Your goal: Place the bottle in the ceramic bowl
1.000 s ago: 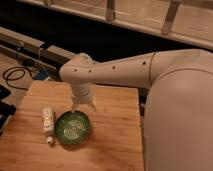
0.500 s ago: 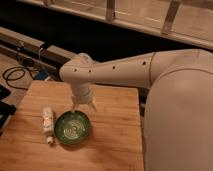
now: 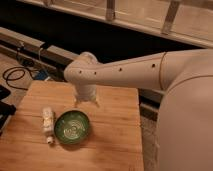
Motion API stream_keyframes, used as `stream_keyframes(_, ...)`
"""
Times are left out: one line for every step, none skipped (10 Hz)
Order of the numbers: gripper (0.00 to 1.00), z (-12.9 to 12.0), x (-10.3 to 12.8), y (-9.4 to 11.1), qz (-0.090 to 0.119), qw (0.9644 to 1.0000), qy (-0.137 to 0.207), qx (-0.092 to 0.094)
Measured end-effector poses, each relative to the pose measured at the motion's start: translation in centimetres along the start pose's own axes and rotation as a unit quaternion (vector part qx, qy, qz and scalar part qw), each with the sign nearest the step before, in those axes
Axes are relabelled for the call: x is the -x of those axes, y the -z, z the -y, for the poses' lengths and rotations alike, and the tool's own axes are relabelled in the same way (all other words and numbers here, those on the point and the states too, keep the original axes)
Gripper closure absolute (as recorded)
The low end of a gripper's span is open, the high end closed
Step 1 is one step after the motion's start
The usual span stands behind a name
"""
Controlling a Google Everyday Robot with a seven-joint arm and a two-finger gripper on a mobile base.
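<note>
**Hidden or unclear.** The claw (image 3: pixel 86 102) hangs below the white wrist, and only its short tips show under the housing. The near edge of the table is cut off by the frame. Its right edge is in view, just left of the robot's large white body (image 3: pixel 190 125). The bottle's label is too blurred to read.

**Surface and room.** A pale wooden plank table (image 3: pixel 115 135) carries the items. Behind it run a dark recess and a pale rail. A black coiled cable (image 3: pixel 12 75) lies on the floor at far left.

**Item 1.** The small slim cream-white bottle (image 3: pixel 48 124) lies flat on the table, left of centre. Its long axis runs from the far side to the near side, and the pale cap points toward the near edge. It lies just beside the bowl's left rim; contact cannot be told.

**Item 2.** The round shallow glossy green ceramic bowl with pale rings inside (image 3: pixel 85 135) stands upright on the table with nothing in it.

**Item 3.** The claw is released, its tips apart and holding nothing. It points downward above the table, just beyond the bowl's far rim, on the white arm (image 3: pixel 125 72) that reaches in from the right.
</note>
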Motion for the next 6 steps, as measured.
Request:
stream_keyframes(0.35,0.2,1.7,0.0,0.009,0.9999,0.005,0.006)
stream_keyframes(0.35,-0.2,3.6,0.1,0.019,0.9996,0.018,0.008)
stream_keyframes(0.35,-1.5,5.0,0.3,0.024,0.9991,0.034,0.009)
stream_keyframes(0.35,-3.0,6.2,0.5,0.030,0.9982,0.052,0.009)
stream_keyframes(0.35,-4.9,6.9,0.7,0.033,0.9969,0.069,0.013)
stream_keyframes(0.35,-8.1,7.7,1.1,0.042,0.9938,0.100,0.024)
